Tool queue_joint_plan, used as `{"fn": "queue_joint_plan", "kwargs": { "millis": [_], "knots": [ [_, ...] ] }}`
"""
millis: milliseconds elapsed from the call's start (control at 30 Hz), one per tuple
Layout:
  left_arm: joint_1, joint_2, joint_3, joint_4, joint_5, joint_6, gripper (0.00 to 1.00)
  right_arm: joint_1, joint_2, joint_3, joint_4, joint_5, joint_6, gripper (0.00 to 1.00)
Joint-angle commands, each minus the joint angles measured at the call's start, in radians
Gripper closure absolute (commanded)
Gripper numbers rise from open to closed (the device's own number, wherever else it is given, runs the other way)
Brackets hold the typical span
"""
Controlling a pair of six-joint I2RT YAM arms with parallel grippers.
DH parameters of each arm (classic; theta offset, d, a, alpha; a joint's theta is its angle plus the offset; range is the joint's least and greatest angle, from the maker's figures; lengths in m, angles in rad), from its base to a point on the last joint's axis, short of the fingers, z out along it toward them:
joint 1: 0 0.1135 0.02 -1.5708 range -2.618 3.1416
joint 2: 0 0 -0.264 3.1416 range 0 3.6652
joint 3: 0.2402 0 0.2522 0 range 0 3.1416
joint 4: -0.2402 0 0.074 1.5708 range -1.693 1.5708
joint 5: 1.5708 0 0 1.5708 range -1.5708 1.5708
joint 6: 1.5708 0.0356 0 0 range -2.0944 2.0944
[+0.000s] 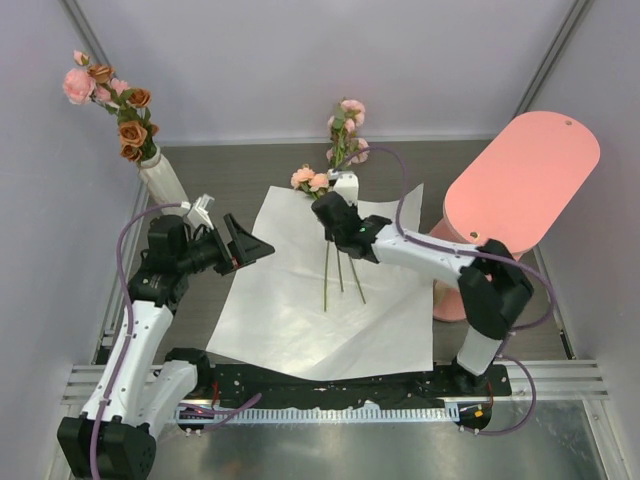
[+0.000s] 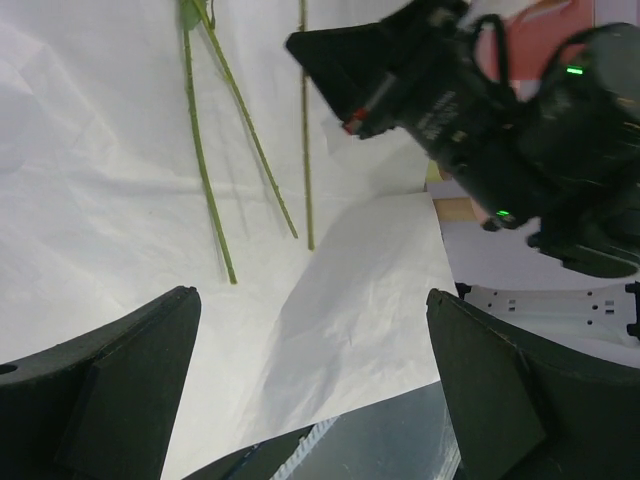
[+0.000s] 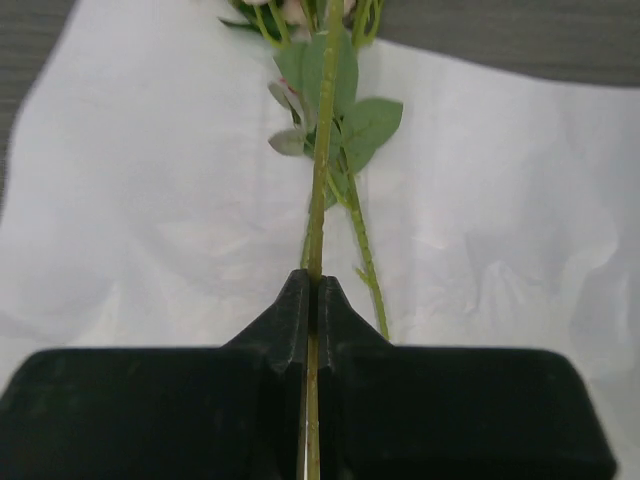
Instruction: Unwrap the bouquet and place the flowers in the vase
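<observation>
two loose flowers (image 1: 311, 180) lie on the spread white paper (image 1: 280, 320) in the middle of the table (image 1: 230, 170). their long axes run near to far, with the pink heads toward the back wall and the cut ends toward the arm bases. the bare stems fan slightly apart at the near end.

the right jaws are pressed together on one stem (image 3: 318, 200), well below its leaves. in the right wrist view that stem runs straight away from the black fingertips (image 3: 292, 310) toward the top of the picture.

the left jaws are spread wide with nothing between them. their fingers (image 2: 130, 380) hover above the left part of the paper.

the vase (image 1: 163, 182) stands at the far left of the table, well apart from the paper. it holds pink and rust-brown blooms (image 1: 125, 120), and in the top view its mouth leans up and to the left.

we cannot tell from above which of the three stems is pinched, because the right arm (image 1: 420, 250) covers their upper parts. the right wrist view cuts off the flower heads, and the left wrist view shows only the lower stems. the pink blooms (image 1: 348, 120) of the held flower rise behind the right wrist. the right arm hides part of the base of the pink stand (image 1: 520, 175).
</observation>
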Motion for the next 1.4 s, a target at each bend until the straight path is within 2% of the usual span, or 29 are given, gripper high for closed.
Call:
{"fn": "queue_joint_plan", "kwargs": {
  "millis": [0,133,233,267,433,600,767,833,1133,1267,1367],
  "knots": [
    [-0.003,0.009,0.023,0.047,-0.002,-0.060,0.00,0.017,-0.254,-0.026,0.083,0.004,-0.177,0.99],
    [-0.039,0.023,0.029,0.102,-0.023,-0.103,0.00,0.017,-0.418,-0.106,0.135,-0.172,-0.290,0.99],
    [-0.127,0.036,0.041,0.165,-0.080,-0.149,0.01,0.017,-0.557,-0.216,0.212,-0.355,-0.338,0.99],
    [-0.191,0.040,0.047,0.180,-0.104,-0.164,0.03,0.017,-0.587,-0.280,0.236,-0.456,-0.346,0.99],
    [-0.391,0.071,0.109,0.296,-0.293,-0.189,0.12,0.017,-0.734,-0.440,0.394,-0.688,-0.303,0.99],
    [-0.441,0.088,0.139,0.375,-0.400,-0.231,0.18,0.018,-0.786,-0.540,0.476,-0.858,-0.231,0.99],
    [-0.442,0.126,0.141,0.344,-0.515,-0.310,0.34,0.017,-0.868,-0.587,0.468,-0.858,-0.255,0.99],
    [-0.442,0.128,0.129,0.373,-0.525,-0.345,0.37,0.018,-0.897,-0.595,0.462,-0.846,-0.271,0.99],
    [-0.454,0.144,0.152,0.387,-0.552,-0.368,0.38,0.018,-0.932,-0.617,0.476,-0.878,-0.262,0.99],
    [-0.457,0.160,0.210,0.372,-0.569,-0.334,0.38,0.018,-0.947,-0.623,0.477,-0.889,-0.260,0.99],
    [-0.457,0.161,0.259,0.314,-0.608,-0.302,0.43,0.018,-0.955,-0.623,0.476,-0.898,-0.258,0.99]
  ]
}}
